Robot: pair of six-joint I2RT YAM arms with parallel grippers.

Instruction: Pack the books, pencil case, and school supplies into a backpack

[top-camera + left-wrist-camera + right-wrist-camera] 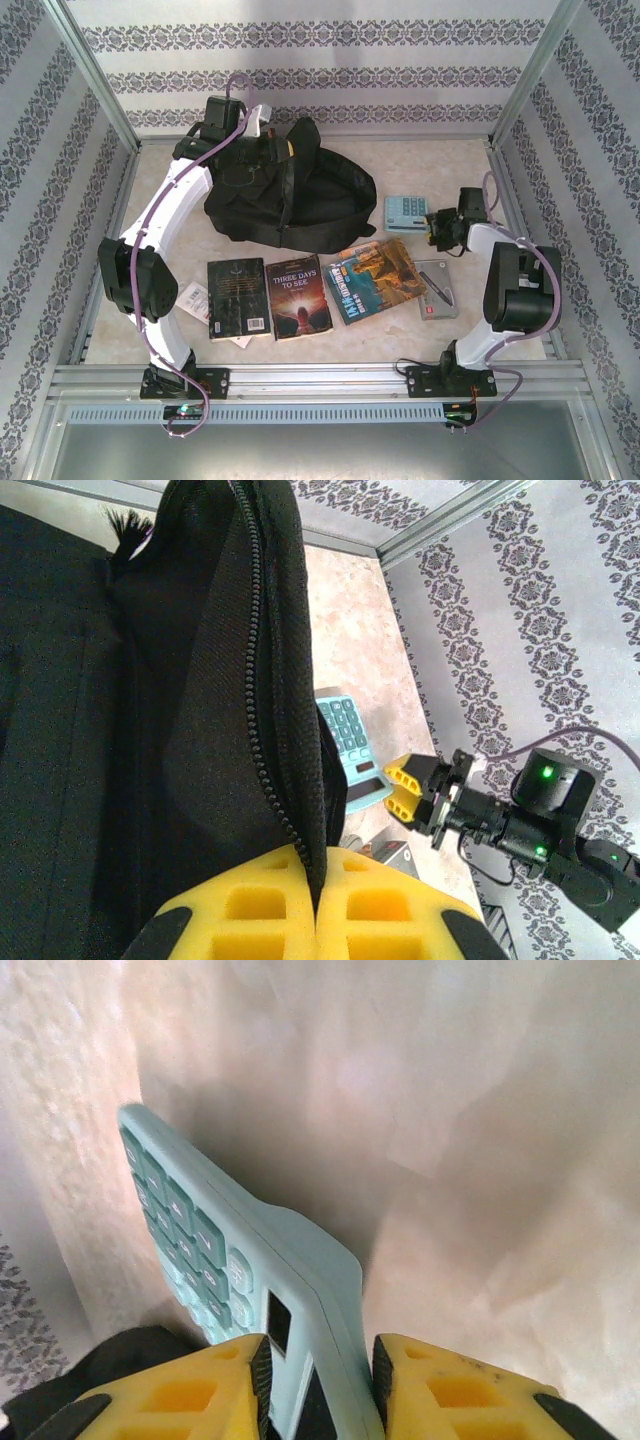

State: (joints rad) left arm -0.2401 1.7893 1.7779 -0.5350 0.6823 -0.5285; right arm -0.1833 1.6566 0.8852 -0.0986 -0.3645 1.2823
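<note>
Top view: the backpack (300, 200) lies at the far middle of the surface (420, 165). The left gripper (283, 150) is at the bag's far upper edge, closed on the fabric. Just right of the backpack, near the right edge, sits the light blue calculator (405, 212), with the right gripper (432, 228) at its right end. Three books lie in a row toward the near edge: the black book (238, 297), the brown book (299, 295) and the blue-and-orange book (385, 278). A pink-and-white packet (193, 298) pokes out left of the black book, under the left arm.

Left wrist view: the left gripper (318, 890) has its yellow pads (250, 910) pressed together on the zip edge of the backpack (150, 730), the fabric pinched between them. Beyond the bag lie the light blue calculator (345, 742) and the right gripper (405, 790) at its end.

Right wrist view: the right gripper (320, 1370) clasps the light blue calculator (250, 1260), with a yellow pad against each side.
</note>
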